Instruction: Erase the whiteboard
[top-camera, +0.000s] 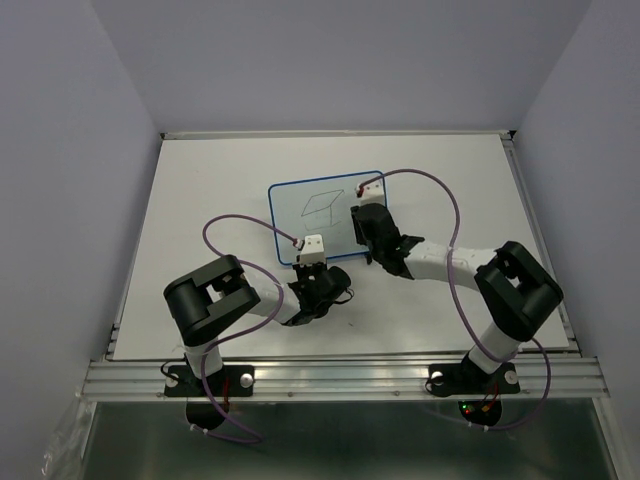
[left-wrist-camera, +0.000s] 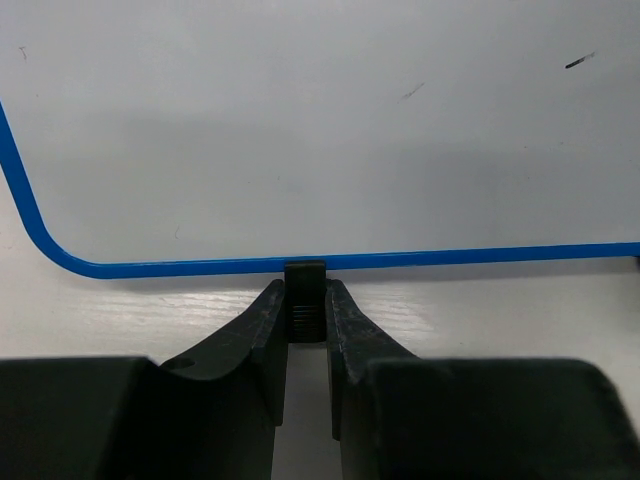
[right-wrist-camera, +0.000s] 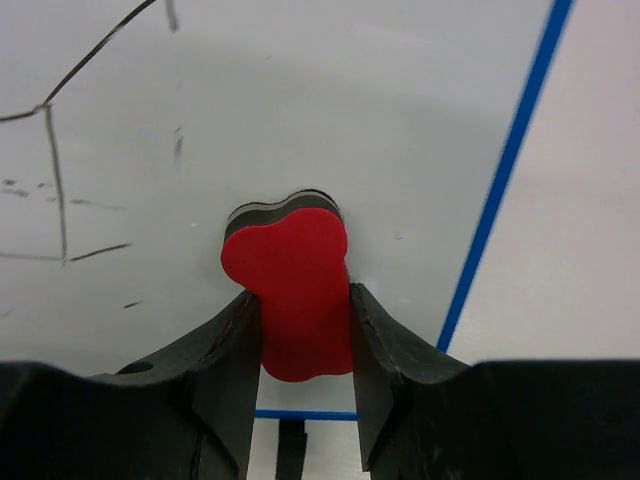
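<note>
Pinching, left hand: my left hand (left-wrist-camera: 306, 302) is clenched on a small black foot (left-wrist-camera: 305, 288) at the near rim of the whiteboard (top-camera: 345, 185). One finger sits on each side of the foot, touching it.
Near rim: in the left wrist view the thin blue rim runs straight across just beyond the fingertips and curves away at the left corner.
Right hand: my right hand (right-wrist-camera: 300, 300) is grasping a red eraser (right-wrist-camera: 290, 255), squeezed between both fingers.
Eraser: it has a lobed outline, a red top and a dark layer beneath. It is over the white surface, and I cannot tell whether it presses down.
Eraser position: it is over the right part of the board, near the right blue rim and a little in from the near one.
Whiteboard: it lies flat on the worktop (top-camera: 220, 180), about in the middle, slightly skewed, with my left hand at its near side and my right hand over its right part.
Drawing: a thin black marker outline (top-camera: 320, 207) stands left of the eraser, apart from it. I see faint dark flecks around the lines in the right wrist view.
Far side: bare worktop lies past the board, then pale walls.
</note>
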